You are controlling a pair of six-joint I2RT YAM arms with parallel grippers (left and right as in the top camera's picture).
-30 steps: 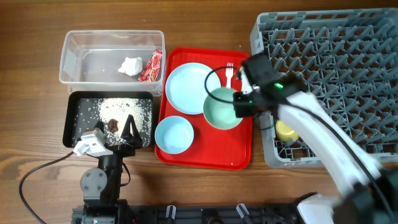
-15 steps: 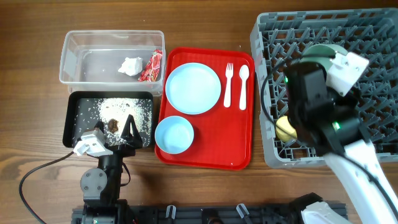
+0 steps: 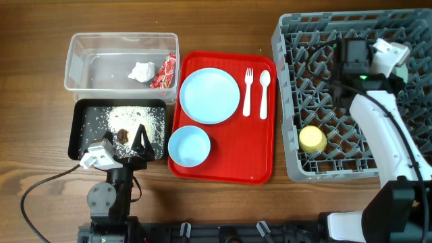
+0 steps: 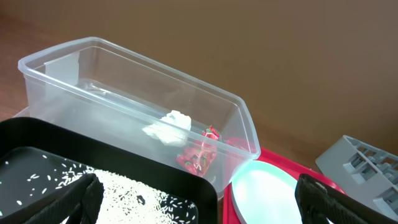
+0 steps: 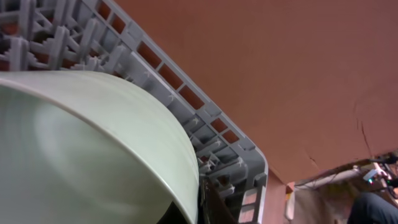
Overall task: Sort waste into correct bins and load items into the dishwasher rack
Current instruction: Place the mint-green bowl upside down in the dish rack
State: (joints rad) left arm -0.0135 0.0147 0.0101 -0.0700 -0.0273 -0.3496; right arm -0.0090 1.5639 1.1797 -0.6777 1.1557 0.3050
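Observation:
My right gripper [image 3: 397, 62] is over the far right part of the grey dishwasher rack [image 3: 317, 40], shut on the rim of the mint green bowl [image 5: 93, 149], which is tilted on edge above the pegs. The yellow cup [image 3: 312, 140] lies in the rack's front left corner. The pale blue plate [image 3: 209, 95], pale blue bowl [image 3: 189, 146], white fork [image 3: 248, 91] and spoon [image 3: 264, 91] lie on the red tray [image 3: 229, 165]. The tissue [image 3: 142, 71] and red sauce packet [image 3: 163, 72] are in the clear tub [image 3: 84, 47]. My left gripper [image 3: 138, 143] is open and empty at the black tray [image 3: 79, 135].
Rice crumbs and a brown scrap [image 3: 123, 135] lie in the black tray. In the left wrist view the clear tub [image 4: 242, 124] stands just behind the black tray [image 4: 124, 171], with the plate [image 4: 264, 196] to the right. Bare wooden table lies in front of the trays.
My right gripper has lifted the mint green bowl off the red tray and carried it right, over the rack to its far right side. The left arm has not moved.

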